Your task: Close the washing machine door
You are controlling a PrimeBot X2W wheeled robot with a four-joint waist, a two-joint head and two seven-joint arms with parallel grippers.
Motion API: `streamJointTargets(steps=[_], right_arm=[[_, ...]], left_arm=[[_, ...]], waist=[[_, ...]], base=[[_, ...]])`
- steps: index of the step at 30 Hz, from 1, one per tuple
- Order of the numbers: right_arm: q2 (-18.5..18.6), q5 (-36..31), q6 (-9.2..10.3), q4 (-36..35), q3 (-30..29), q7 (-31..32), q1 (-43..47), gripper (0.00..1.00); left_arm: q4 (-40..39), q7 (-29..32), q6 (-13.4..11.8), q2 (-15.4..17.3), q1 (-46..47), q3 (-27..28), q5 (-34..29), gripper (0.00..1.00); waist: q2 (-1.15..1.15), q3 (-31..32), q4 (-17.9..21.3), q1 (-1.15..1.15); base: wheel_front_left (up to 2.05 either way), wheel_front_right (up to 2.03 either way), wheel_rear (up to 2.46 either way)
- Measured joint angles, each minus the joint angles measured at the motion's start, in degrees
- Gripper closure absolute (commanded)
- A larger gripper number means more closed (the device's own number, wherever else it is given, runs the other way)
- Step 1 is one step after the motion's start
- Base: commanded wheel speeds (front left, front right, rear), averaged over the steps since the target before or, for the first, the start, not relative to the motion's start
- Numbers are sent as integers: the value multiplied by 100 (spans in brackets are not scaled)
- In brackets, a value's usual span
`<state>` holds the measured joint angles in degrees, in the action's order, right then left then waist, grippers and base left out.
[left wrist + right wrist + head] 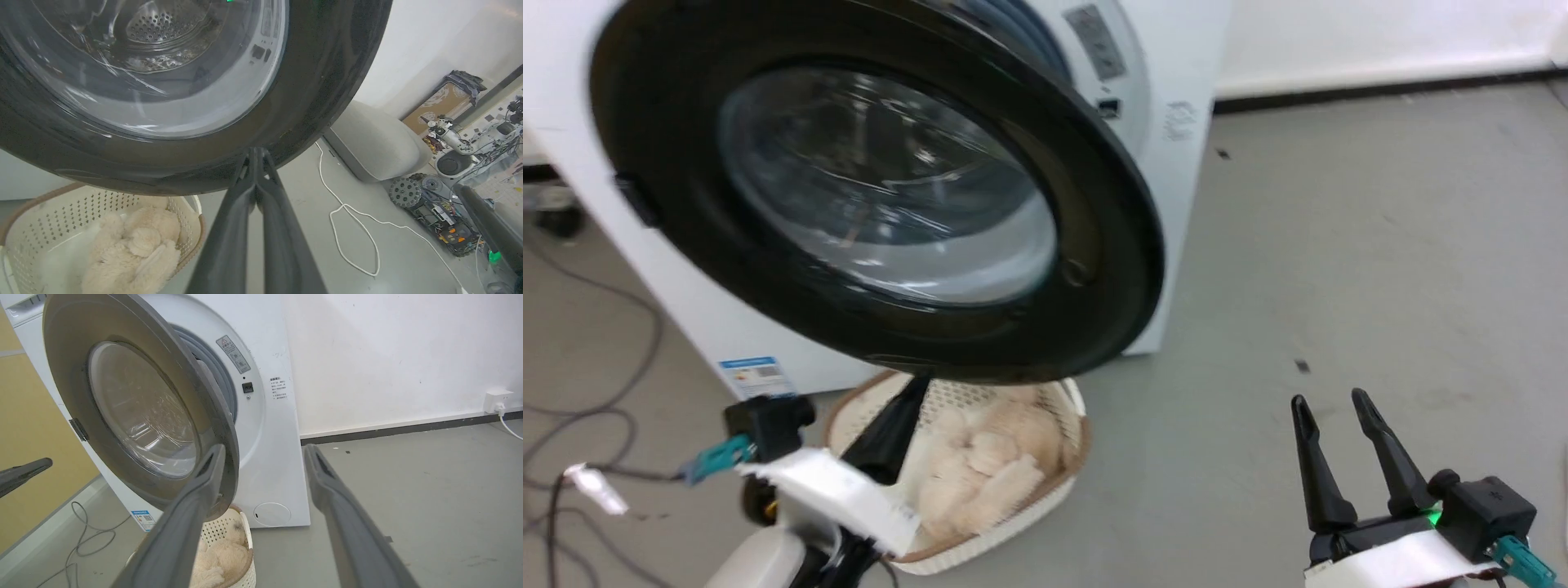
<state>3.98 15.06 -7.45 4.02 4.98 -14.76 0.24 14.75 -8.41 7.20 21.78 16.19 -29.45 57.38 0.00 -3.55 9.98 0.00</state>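
The large round washing machine door (1098,220), with a wide black rim and a bulging clear glass window, is seen hanging ajar from the front of the white washing machine (1176,204). It is hinged at the left edge of the opening, and its free edge is swung out from the right side, where a gap to the grey rubber ring is shown in the right wrist view. The outer face is turned towards the robot and slightly to its left. Because the door is round, no long axis is offered; the line that matters is the upright hinge line. The left gripper (916,385) is the nearer one. Its two dark fingers are pressed together on nothing, and their joined tip (255,152) is set against the lower part of the black rim, apparently touching it, with the door lying straight ahead of and above the tip. The right gripper (1330,400) is held well apart at the lower right above the grey floor (1339,245), fingers spread and empty. A push from the left tip towards the machine front is judged to be what closing requires. A cream perforated basket (36,228) holding something pale and fluffy is seen on the floor just below the door.
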Motion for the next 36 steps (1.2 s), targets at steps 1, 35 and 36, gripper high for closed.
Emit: streamJointTargets(steps=[1,35,36], right_arm=[[8,0,0,-2,-5,0,20,0],[360,121,0,109,499,0,134,67],[388,127,0,110,520,0,133,100]], left_arm=[[-3,-159,-7,62,-44,1,-156,100],[-1252,-634,-452,-1522,-2254,2398,-4322,0],[-1239,-634,-438,-1558,-2253,2391,-4353,0]], waist=[[0,53,-66,0],[0,469,-1162,0],[0,455,-1192,0]], base=[[0,0,0],[0,0,0],[0,0,0]])
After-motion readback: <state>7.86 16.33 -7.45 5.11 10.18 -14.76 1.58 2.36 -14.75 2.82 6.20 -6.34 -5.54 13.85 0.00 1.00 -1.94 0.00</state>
